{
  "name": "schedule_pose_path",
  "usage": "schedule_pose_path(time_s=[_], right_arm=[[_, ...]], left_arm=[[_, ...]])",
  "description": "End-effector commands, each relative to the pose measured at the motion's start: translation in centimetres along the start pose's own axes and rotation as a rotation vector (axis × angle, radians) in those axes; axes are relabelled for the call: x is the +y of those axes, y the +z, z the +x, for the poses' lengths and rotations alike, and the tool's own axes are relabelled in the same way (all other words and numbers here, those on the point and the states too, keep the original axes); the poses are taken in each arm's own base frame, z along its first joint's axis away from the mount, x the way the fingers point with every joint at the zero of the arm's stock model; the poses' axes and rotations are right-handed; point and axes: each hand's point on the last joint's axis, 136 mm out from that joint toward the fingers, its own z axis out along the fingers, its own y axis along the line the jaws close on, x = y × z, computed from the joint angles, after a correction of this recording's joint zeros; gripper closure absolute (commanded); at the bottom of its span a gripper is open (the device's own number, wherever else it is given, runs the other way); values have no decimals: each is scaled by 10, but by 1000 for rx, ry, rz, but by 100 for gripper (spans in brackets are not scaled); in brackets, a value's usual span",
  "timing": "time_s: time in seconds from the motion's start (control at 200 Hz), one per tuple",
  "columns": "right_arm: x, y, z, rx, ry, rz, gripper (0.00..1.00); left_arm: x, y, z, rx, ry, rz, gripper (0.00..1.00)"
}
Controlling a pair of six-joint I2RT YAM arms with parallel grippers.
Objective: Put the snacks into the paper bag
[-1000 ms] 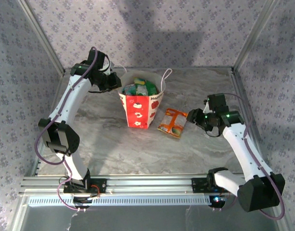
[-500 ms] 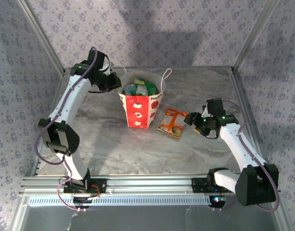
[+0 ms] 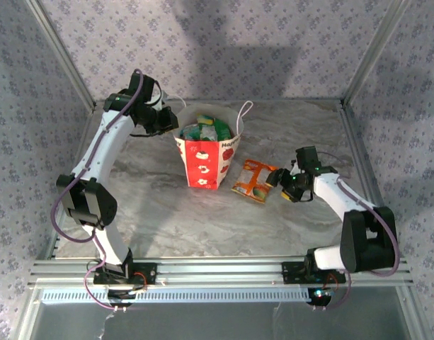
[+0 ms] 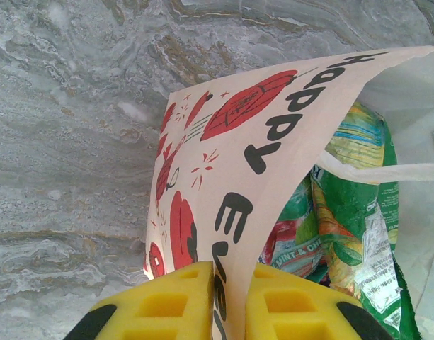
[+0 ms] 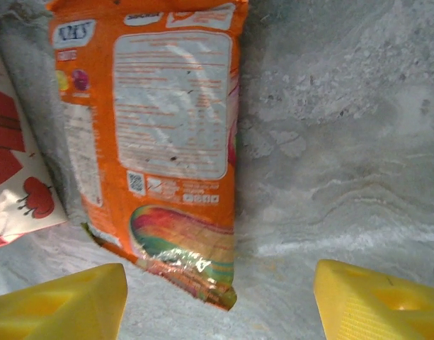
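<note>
The orange packet [image 5: 160, 142] lies flat on the table [image 3: 167, 205], just ahead of the right pincer [image 5: 220, 297]. This pincer is wide open and has nothing in its grip. Its two yellow fingers [image 5: 61, 301] stand one on each side of the packet's near end, and the crimped corner of the packet reaches into the gap between them. If the finger on the bag's side touches the packet's edge, one cannot tell. In the right wrist view only the tips of the fingers are seen, cut by the lower border. The packet's far end is cut by the upper border, and its small print cannot be read.

The bag [image 3: 208, 159] stands upright past the packet, near it but apart. From this pincer only a low corner of the bag with a red apple print is seen.

The left pincer [image 4: 227, 297] is closed on the bag's rim. The paper wall runs between its two yellow pads [image 4: 167, 304] with no gap left. Just beyond the pads, inside the bag, there is a green packet [image 4: 358, 212]. A white string handle [image 4: 386, 170] crosses over this packet. Beside it, a second packet with teal and red print is mostly hidden behind the wall. In the top view the packets in the bag crowd together, so their number cannot be told.
</note>
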Motion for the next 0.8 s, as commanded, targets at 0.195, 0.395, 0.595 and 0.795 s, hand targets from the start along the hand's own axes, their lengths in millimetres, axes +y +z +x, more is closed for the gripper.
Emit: schedule_pose_path(time_s=[0.195,0.395,0.595,0.795], right_arm=[[-3,25,-1,31,-23,10,28],[-1,36,-1,47,-37,14,28],[2,47,-2,61,-50,13,28],[4,57,0,80,-55,14,28]], left_arm=[[9,-12,8,17,9,-43,82],[10,-12,8,18,9,-45,82],[11,-11,9,22,8,-50,82],[12,-12,9,18,11,-58,81]])
